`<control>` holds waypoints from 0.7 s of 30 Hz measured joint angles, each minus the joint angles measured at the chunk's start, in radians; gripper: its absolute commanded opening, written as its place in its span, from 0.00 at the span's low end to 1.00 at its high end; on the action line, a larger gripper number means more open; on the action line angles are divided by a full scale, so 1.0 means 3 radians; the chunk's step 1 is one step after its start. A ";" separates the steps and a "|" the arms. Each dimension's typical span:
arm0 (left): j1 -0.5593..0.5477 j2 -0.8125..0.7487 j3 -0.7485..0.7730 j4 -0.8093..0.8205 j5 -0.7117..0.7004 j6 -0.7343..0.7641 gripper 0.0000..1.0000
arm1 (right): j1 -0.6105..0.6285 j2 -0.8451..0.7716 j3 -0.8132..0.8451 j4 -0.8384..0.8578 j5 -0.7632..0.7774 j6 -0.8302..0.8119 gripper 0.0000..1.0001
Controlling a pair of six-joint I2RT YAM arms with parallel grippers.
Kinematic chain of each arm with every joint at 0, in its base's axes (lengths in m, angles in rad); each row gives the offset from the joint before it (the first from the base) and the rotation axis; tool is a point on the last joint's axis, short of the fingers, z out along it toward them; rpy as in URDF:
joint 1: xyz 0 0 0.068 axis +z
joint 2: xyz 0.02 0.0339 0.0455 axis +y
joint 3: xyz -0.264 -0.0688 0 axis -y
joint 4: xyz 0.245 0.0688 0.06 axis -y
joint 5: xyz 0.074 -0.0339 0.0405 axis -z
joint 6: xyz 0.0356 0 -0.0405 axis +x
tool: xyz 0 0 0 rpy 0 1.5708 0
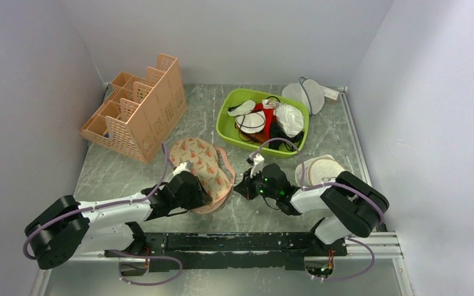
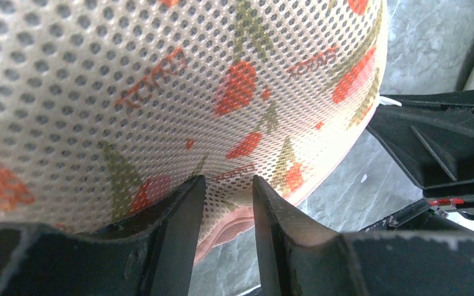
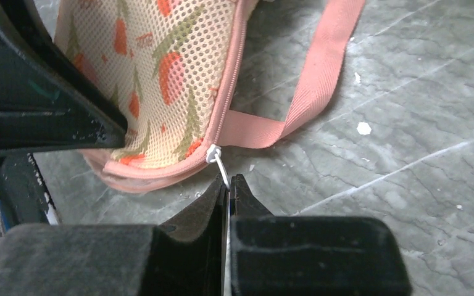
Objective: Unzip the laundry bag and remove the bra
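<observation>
Pinching the zip pull [image 3: 219, 165], right gripper [image 3: 228, 183] starts unzip w/ left gripper [image 2: 227, 188] part open at the laundry bag [image 1: 200, 163] rim; nxt: steady pull along seam.

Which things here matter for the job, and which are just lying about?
In use: beige printed mesh laundry bag, between left gripper's parted fingers; its white zip pull, clamped in right gripper.
Lying about: peach plastic organiser rack; green plastic tub of clothes; round white mesh pouch; round beige mesh disc.
</observation>
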 measured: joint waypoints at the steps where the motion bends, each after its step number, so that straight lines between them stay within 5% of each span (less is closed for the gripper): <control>1: 0.0001 -0.0024 0.0000 -0.0029 -0.0029 0.0010 0.49 | 0.0003 -0.0005 0.0000 0.0001 -0.0037 -0.0022 0.00; 13: 0.0074 0.0116 0.0317 -0.0518 -0.0331 0.0284 0.51 | 0.0842 -0.0179 -0.0435 0.0397 0.0025 0.0207 0.00; 21: 0.0136 0.0270 0.0565 -0.0755 -0.0380 0.0495 0.69 | 0.1120 -0.0072 -0.0448 0.0698 0.0219 0.0401 0.00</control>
